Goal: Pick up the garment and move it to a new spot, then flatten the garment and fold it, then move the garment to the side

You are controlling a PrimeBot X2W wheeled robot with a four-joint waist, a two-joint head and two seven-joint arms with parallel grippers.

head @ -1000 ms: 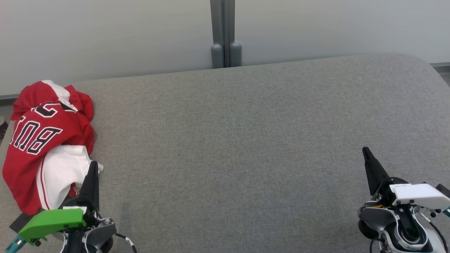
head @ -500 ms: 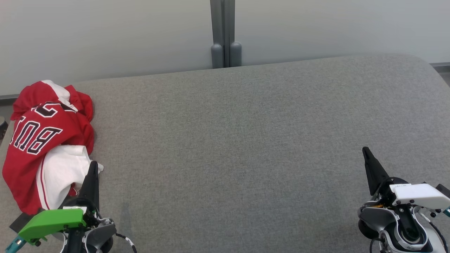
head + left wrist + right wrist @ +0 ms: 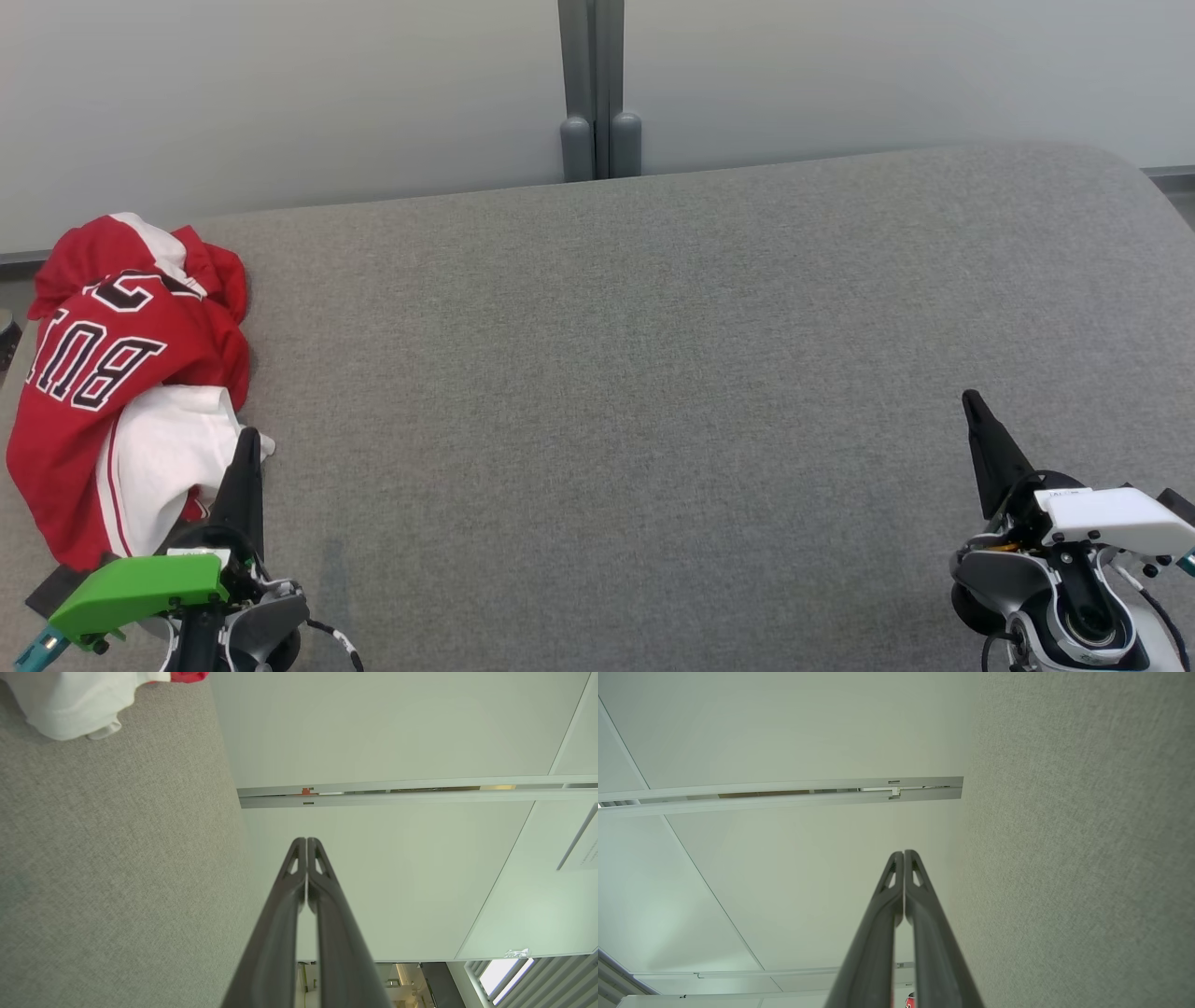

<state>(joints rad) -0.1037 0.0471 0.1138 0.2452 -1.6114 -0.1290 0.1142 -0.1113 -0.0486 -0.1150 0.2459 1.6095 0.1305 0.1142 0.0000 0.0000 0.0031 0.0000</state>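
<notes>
Head view: garment [image 3: 121,392] lies crumpled at the grey surface's [image 3: 653,373] left end, just beside my left gripper [image 3: 248,437]; that and my right gripper [image 3: 972,399] are pinched closed on nothing, so I reckon every step remains.

garment [image 3: 112,373] lettering part folded under, not readable whole; near end hidden behind left gripper [image 3: 248,435] | left wrist view: garment cut by top edge | dark object [image 3: 7,338] far left, cut by edge, can't tell what | wall sign [image 3: 584,851] text too small | right gripper [image 3: 971,399] base cut by bottom edge
</notes>
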